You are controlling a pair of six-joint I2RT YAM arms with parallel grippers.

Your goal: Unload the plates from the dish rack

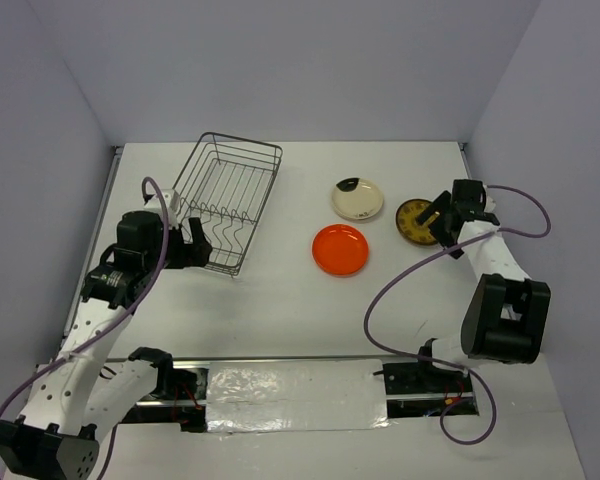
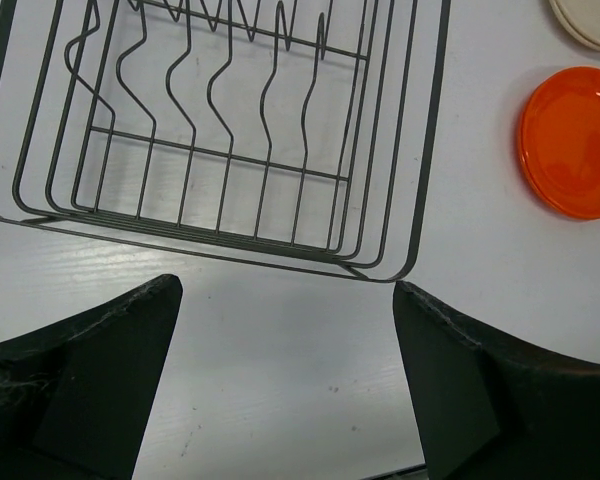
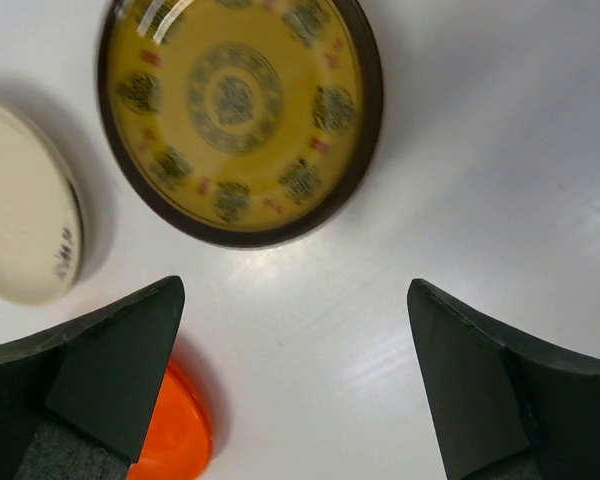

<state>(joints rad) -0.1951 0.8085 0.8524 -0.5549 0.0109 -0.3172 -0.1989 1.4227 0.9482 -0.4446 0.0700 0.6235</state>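
The dish rack [image 1: 225, 200] stands on the far-left part of the table [image 1: 280, 310], set at an angle to the table edges. In the left wrist view its wavy wire divider and parallel bars are visible.

Three plates lie flat on the table, to the right of the rack and well apart from it:
- The orange-red plate [image 1: 341, 249] lies near the centre of the table.
- The cream plate [image 1: 357, 198] lies just beyond it on the far side, with a dark mark at its rim.
- The mustard-brown plate [image 1: 414, 220] lies to the right of the cream plate, close to it but not touching. It has a dark rim and a dark pattern.

The left gripper [image 2: 285, 290] sits at the near end of the rack. Its fingers are spread wide and hold nothing; the rack's end wire lies just beyond the fingertips.

The right gripper [image 3: 295, 288] hangs at the right edge of the mustard-brown plate. Its fingers are spread wide with only bare table between them. The plate lies just ahead of the fingertips and is not gripped.
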